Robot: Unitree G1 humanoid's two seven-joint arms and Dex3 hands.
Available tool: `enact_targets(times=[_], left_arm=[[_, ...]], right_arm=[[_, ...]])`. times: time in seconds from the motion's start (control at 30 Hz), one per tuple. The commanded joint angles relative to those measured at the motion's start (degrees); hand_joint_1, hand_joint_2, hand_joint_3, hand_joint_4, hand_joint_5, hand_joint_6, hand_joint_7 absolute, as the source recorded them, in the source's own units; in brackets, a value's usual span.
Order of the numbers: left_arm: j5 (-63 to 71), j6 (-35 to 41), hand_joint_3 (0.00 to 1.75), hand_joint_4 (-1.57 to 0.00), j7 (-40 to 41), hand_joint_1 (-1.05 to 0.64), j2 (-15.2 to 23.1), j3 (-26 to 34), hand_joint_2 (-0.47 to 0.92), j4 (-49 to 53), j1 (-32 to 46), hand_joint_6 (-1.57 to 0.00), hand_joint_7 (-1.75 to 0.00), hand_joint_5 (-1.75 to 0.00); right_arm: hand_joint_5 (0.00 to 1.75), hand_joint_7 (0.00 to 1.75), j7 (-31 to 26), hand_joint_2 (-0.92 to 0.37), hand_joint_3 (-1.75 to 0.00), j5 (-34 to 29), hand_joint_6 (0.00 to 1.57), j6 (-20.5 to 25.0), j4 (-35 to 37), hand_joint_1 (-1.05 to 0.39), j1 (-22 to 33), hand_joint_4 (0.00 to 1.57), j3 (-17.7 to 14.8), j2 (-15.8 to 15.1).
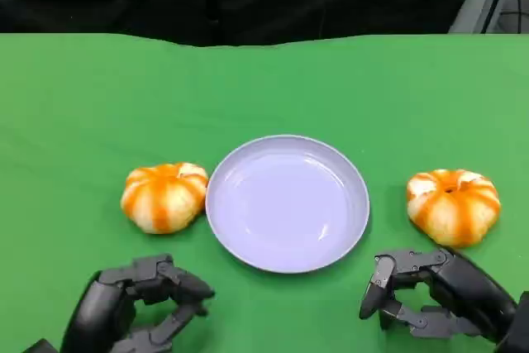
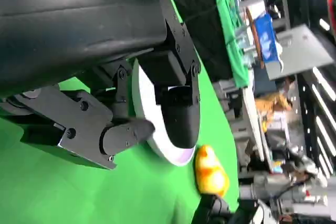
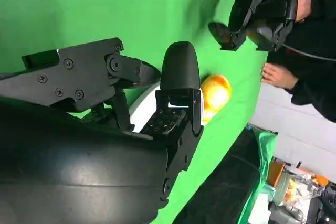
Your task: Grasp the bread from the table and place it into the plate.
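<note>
Two breads flank my plate (image 1: 287, 202): left bread (image 1: 164, 196) just beside its rim, right bread (image 1: 453, 206) a little apart. Near the plate's front, my left hand (image 1: 136, 303) and right hand (image 1: 438, 291) hover mostly closed, holding nothing. My right wrist view adds a person's hand (image 3: 279, 76).

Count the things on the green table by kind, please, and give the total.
Bread: 2, one on the left of the plate, one on the right
Plate: 1
Total: 3
</note>
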Motion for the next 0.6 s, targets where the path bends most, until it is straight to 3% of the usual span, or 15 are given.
enact_targets(times=[0.03,0.27,0.3,0.4,0.6], left_arm=[[0.03,0.6,0.25,-0.92,1.04,-0.15,0.55,0.2,0.92,-0.9,0.64,-1.14,-0.11,-0.59],[-0.83,0.52,0.25,-0.92,1.01,-0.15,0.53,0.6,0.92,-1.18,0.5,-1.14,-0.09,-0.57],[-1.58,0.36,0.16,-0.88,0.81,-0.22,0.5,0.94,0.92,-1.25,0.34,-0.98,-0.04,-0.36],[-4.14,-0.77,0.09,-0.84,-0.35,-0.32,0.41,1.94,0.92,-1.42,-0.04,-0.81,-0.01,-0.15],[-6.72,-4.95,0.09,-0.82,0.15,-0.47,0.35,4.4,0.92,-1.76,-1.01,-0.67,0.0,-0.07]], right_arm=[[1.55,1.03,0.2,-0.92,-0.48,0.71,0.82,0.4,-0.29,-0.08,0.69,0.72,-0.34,-0.74],[1.55,1.04,0.17,-0.92,-0.48,0.67,0.82,0.32,-0.13,-0.08,0.53,0.72,-0.35,-0.66],[1.55,1.04,0.14,-0.92,-0.48,0.62,0.82,0.32,-0.04,-0.07,0.42,0.72,-0.34,-0.62],[1.55,1.04,0.12,-0.92,-0.48,0.66,0.82,1.08,-0.49,-0.07,0.52,0.72,-0.27,-0.55],[1.56,1.04,0.16,-0.92,-0.48,0.47,0.82,1.36,-1.06,-0.07,0.89,0.72,-0.18,-0.72]])
